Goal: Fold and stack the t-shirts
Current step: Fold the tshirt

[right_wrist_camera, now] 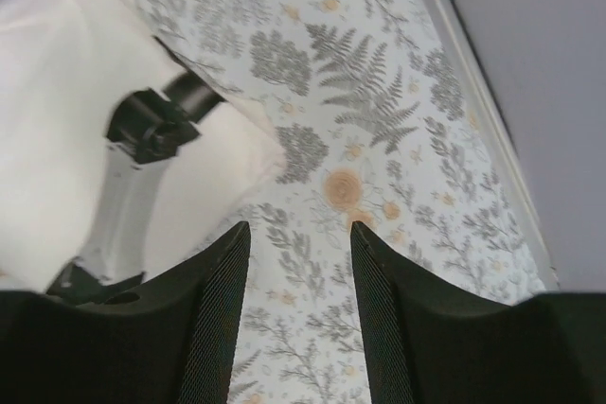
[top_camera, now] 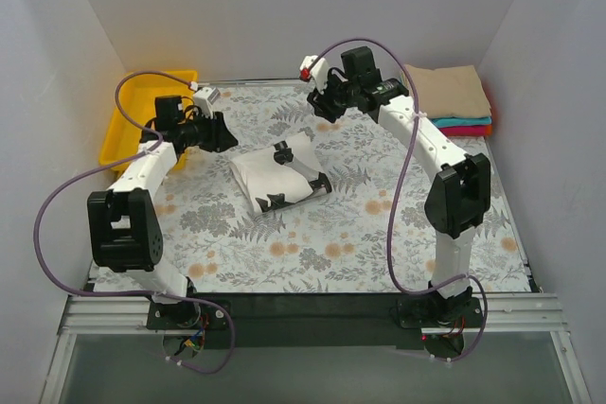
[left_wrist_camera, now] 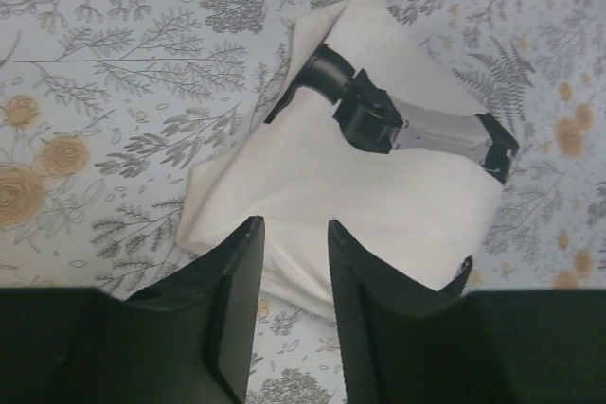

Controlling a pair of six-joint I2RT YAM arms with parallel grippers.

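The white t-shirt [top_camera: 275, 182] lies folded into a rough rectangle on the floral table cover, mid-table, with a black and grey print [top_camera: 282, 152] on top. It also shows in the left wrist view [left_wrist_camera: 379, 196] and the right wrist view [right_wrist_camera: 57, 120]. My left gripper [top_camera: 225, 134] is open and empty, just left of the shirt; its fingers frame the shirt's near edge [left_wrist_camera: 295, 224]. My right gripper [top_camera: 322, 106] is open and empty, raised behind the shirt's far corner, over bare cover [right_wrist_camera: 298, 226]. A folded tan shirt [top_camera: 447, 92] tops teal [top_camera: 464, 122] and red [top_camera: 471, 131] ones at the back right.
A yellow bin [top_camera: 128, 130] stands at the back left behind my left arm. White walls close in the table on three sides. The floral cover [top_camera: 379, 224] reaches to a dark strip at the near edge.
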